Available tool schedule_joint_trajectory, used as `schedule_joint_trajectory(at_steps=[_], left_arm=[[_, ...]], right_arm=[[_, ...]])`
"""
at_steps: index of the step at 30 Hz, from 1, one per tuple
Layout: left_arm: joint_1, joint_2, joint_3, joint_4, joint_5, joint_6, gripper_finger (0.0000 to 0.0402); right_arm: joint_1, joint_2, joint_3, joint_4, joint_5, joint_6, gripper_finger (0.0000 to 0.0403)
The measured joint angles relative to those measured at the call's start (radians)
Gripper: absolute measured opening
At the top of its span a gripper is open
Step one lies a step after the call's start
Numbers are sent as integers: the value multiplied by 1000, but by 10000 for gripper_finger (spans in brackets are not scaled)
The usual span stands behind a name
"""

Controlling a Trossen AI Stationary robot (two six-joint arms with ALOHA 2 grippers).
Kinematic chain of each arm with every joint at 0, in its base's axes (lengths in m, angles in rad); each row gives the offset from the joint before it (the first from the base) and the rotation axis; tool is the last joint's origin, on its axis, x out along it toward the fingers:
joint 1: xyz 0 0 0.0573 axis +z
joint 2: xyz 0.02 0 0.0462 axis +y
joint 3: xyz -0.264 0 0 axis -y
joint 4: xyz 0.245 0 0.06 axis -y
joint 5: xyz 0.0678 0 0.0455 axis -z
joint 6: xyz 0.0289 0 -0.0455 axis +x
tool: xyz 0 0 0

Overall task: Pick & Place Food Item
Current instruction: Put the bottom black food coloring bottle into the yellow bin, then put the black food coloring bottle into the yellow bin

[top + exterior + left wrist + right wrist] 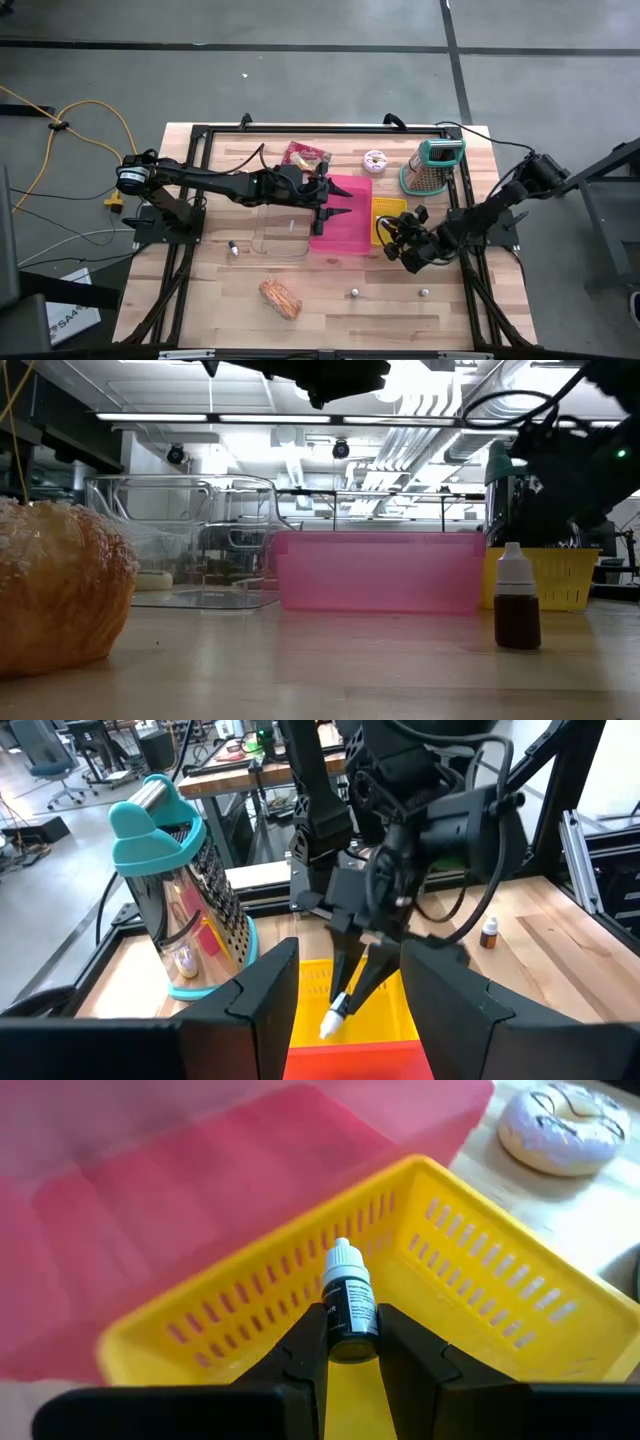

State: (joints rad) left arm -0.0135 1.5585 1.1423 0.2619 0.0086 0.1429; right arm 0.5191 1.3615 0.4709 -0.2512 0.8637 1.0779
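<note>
- Holding a small dropper bottle [349, 1312] between its fingers, our right gripper [392, 238] hangs above the yellow basket [470, 1290], near that basket's edge by the pink bin [340, 215].
- We see the bottle pinched around its dark body, white cap pointing away from the wrist; the grip looks narrow and firm.
- Our left gripper [335, 203] waits over the pink bin with nothing between its fingers, which stand partly apart.
- We judge the pick finished for this bottle and the placing about to happen: it is over the basket but not yet released.
- Left on the table [330, 310] are a bread roll [280, 297], a donut [375, 161] near the grater [432, 166], a packet [305, 155] behind the pink bin, and at least one more bottle [517, 598] standing free at the front.
- We cannot tell from the task line which bin each item belongs in, nor whether the basket already holds anything; its floor looks bare from the right wrist view.
- A clear box [180, 540] sits just beside the pink bin, with something pale lying low inside it.
</note>
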Motion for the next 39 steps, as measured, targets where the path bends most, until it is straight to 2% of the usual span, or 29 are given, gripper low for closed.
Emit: schedule_joint_trajectory(at_steps=[13, 23, 39], left_arm=[[0, 0, 0, 0, -1, -1, 171], [0, 0, 0, 0, -1, -5, 171], [0, 0, 0, -3, -4, -4, 171]], right_arm=[[-72, 4, 0, 0, -114, -35, 71], [-75, 4, 0, 1, -110, -81, 87], [-75, 4, 0, 2, -112, -88, 157]])
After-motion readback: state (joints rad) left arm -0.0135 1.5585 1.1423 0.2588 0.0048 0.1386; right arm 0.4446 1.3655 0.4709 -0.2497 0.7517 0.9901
